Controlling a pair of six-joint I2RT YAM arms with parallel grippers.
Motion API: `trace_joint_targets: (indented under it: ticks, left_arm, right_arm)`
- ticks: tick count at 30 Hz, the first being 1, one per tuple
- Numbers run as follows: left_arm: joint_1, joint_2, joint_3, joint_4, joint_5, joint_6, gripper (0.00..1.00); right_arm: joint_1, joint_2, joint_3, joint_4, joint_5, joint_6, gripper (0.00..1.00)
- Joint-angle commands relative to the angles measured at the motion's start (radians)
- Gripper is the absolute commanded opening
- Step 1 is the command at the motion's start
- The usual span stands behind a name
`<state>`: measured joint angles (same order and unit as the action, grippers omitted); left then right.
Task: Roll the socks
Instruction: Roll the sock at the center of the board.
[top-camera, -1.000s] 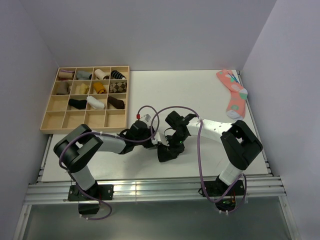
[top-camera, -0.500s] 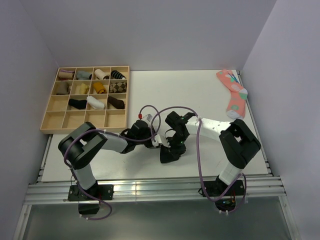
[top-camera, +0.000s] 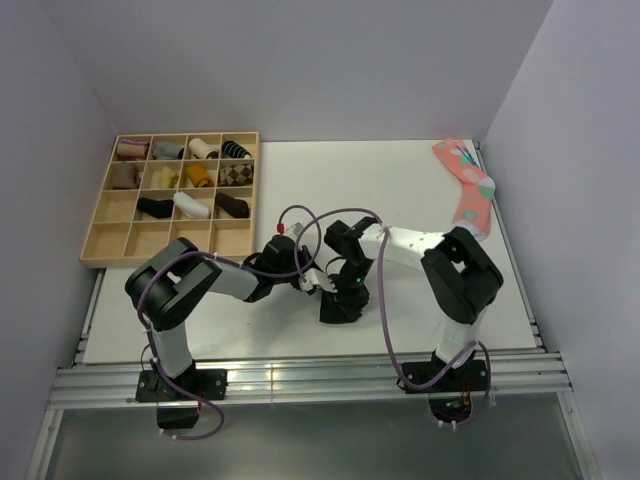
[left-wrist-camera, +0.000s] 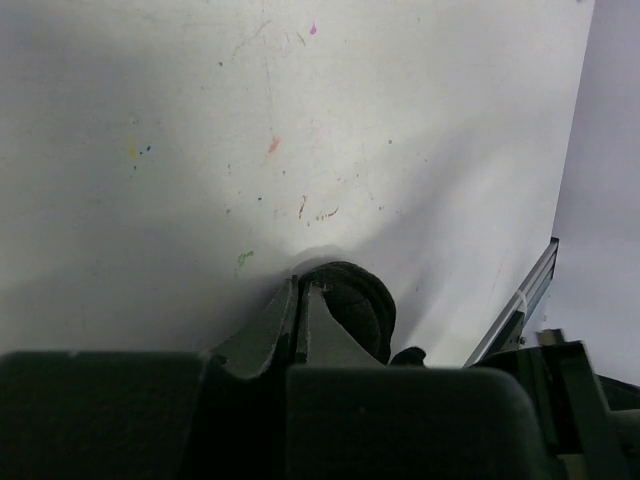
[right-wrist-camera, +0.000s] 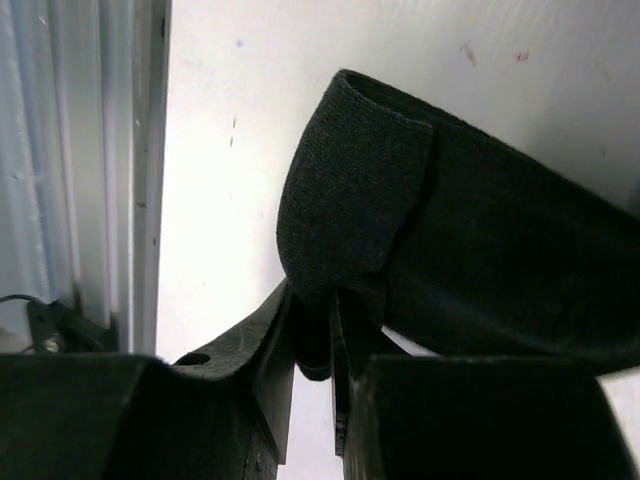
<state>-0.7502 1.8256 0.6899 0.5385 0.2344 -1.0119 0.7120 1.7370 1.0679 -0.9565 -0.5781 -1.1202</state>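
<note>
On the white table, near middle, you had the left gripper and right gripper both pinched tight on the black sock, probably keeping it taut for rolling.

Lab: arms bolted to enclosed white table.

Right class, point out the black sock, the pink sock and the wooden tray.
black sock (right-wrist-camera: 360, 180), right wrist view, folded cuff.
pink sock (top-camera: 472, 205), top external view, foot part.
wooden tray (top-camera: 148, 238), top external view, empty compartment floor.
</note>
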Motion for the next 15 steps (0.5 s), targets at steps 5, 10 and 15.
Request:
trace_joint_targets:
  ticks: [5, 10, 15]
  left_arm:
    - [0.014, 0.060, -0.039, -0.019, -0.044, 0.027, 0.00]
    - [0.014, 0.057, -0.081, 0.060, -0.040, 0.007, 0.00]
    - [0.014, 0.047, -0.164, 0.198, -0.021, -0.016, 0.10]
  right_arm:
    - [0.012, 0.182, 0.151, -0.165, -0.094, 0.020, 0.18]
    - [-0.005, 0.223, 0.170, -0.121, -0.074, 0.114, 0.18]
    - [-0.019, 0.263, 0.165, -0.091, -0.026, 0.217, 0.19]
